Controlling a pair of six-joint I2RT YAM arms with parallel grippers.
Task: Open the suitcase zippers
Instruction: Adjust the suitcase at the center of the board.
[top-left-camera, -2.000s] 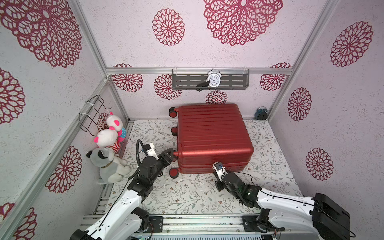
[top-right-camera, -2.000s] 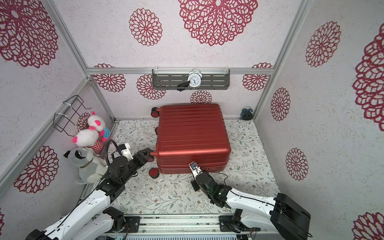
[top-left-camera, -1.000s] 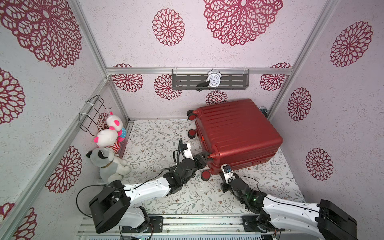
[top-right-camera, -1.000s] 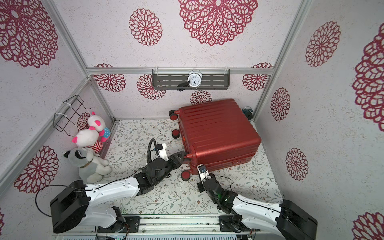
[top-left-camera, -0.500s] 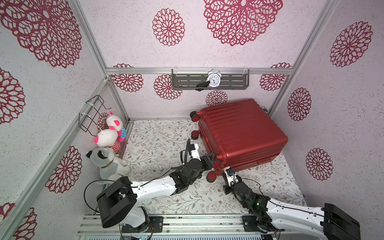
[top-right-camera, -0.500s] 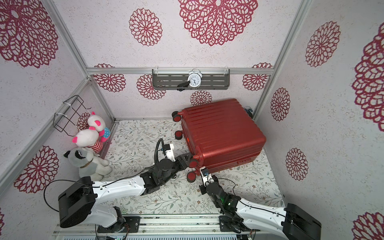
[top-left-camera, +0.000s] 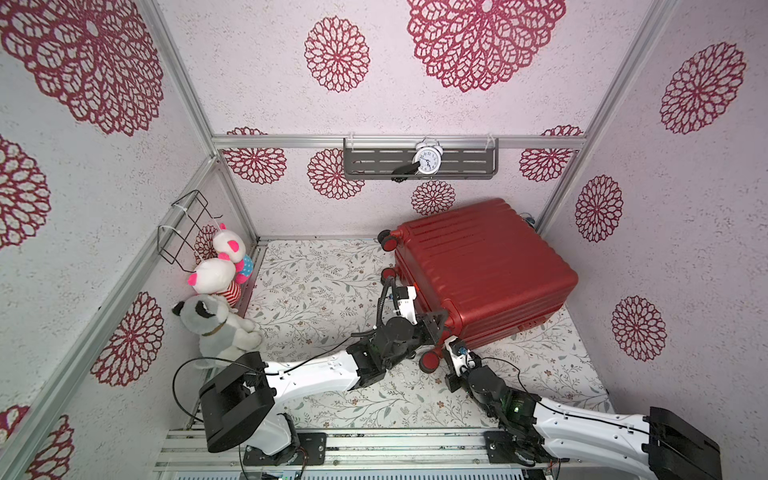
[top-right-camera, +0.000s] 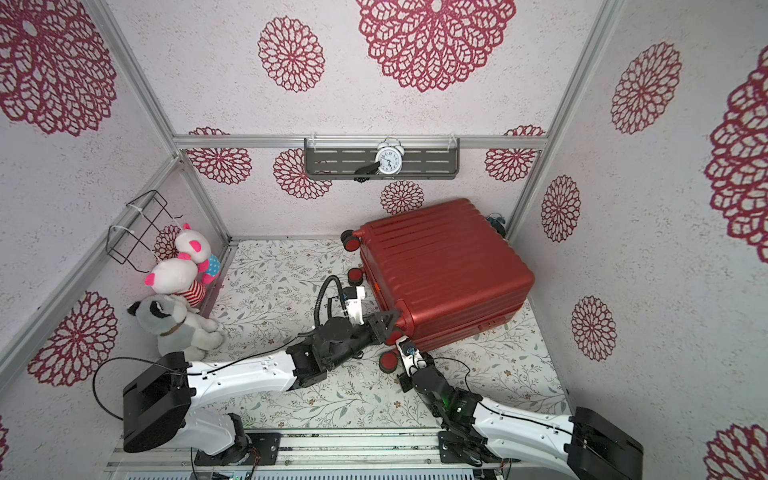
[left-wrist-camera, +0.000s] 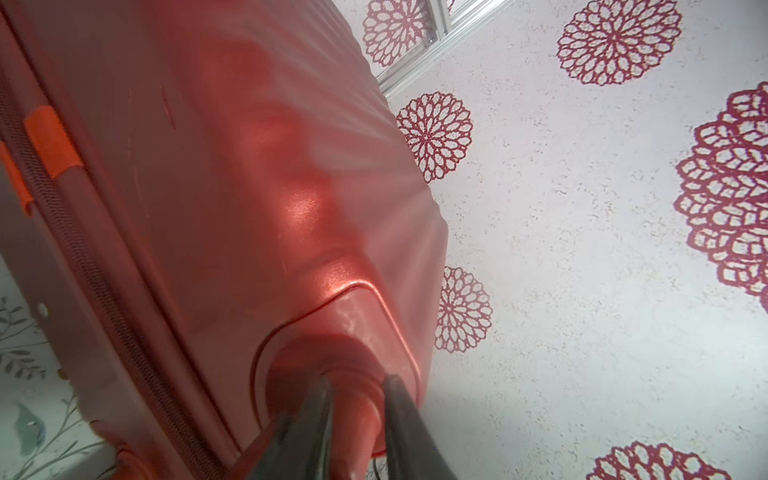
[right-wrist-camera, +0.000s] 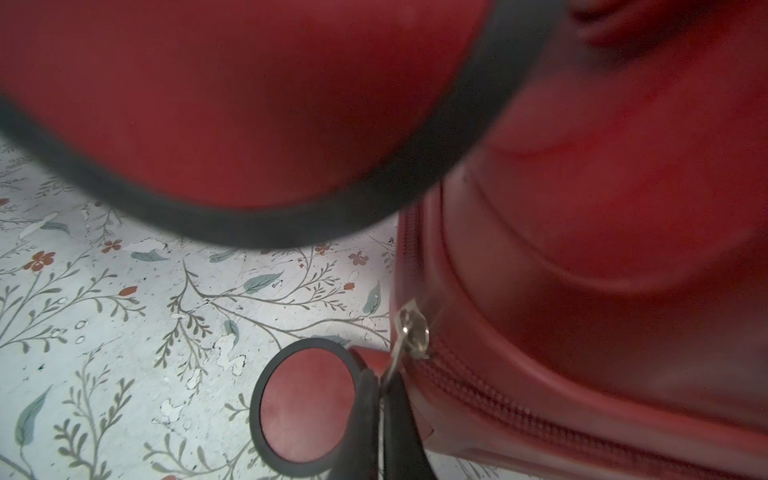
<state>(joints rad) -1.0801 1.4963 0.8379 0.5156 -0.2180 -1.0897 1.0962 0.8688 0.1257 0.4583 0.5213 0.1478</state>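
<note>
White links (top-left-camera: 311, 376), black joints (top-left-camera: 395, 332), black bases (top-left-camera: 232, 411), looping black cables (top-right-camera: 318, 301), green wrist light (top-left-camera: 515, 409).

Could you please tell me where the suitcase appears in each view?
In both top views: suitcase, back right on the floral floor.
Left wrist: suitcase corner, close up, filling about half.
Right wrist: suitcase edge with the zipper pull, close up.
Shared landmark: floral floor, in all four.
</note>
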